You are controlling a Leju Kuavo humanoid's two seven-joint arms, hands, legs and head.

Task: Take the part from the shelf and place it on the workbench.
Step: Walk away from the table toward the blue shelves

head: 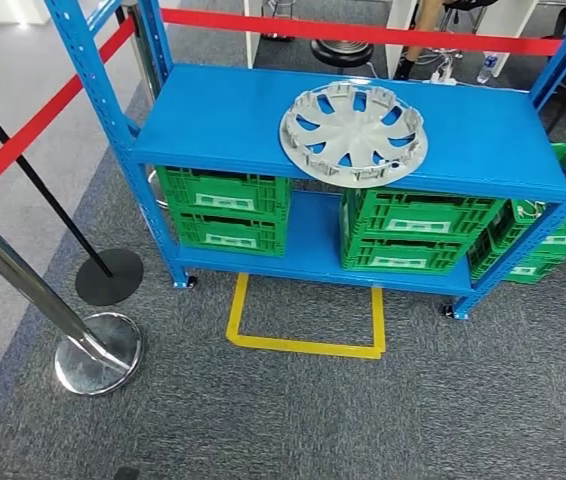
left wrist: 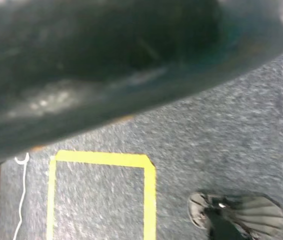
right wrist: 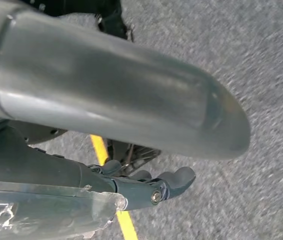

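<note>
The right hand [right wrist: 159, 187] hangs low over the grey carpet, its dark fingers [right wrist: 179, 179] stretched out loosely with nothing in them, a strip of yellow tape passing beneath. The left wrist view looks down at the carpet too, but I cannot tell how the left hand's fingers lie there. Ahead stands the blue metal shelf [head: 227, 125], its upper deck broad and flat, and on that deck, toward the right of centre, lies the part [head: 353, 133], a silver-grey wheel cover with curved spokes, flat and face down, its near edge reaching the front lip of the deck. On the lower deck sit green plastic crates: a stack at the left [head: 223, 208], another at the right [head: 412, 230], and more just beyond the shelf's right upright [head: 548, 240]. On the carpet [head: 453, 400] in front of the shelf, yellow tape [head: 306, 345] marks three sides of a box, open toward the shelf. A red barrier belt [head: 31, 130] runs off to the left and another behind the shelf; a chrome post [head: 95, 350] with a round base stands near the left, with a black post base [head: 110, 275] just behind it.
</note>
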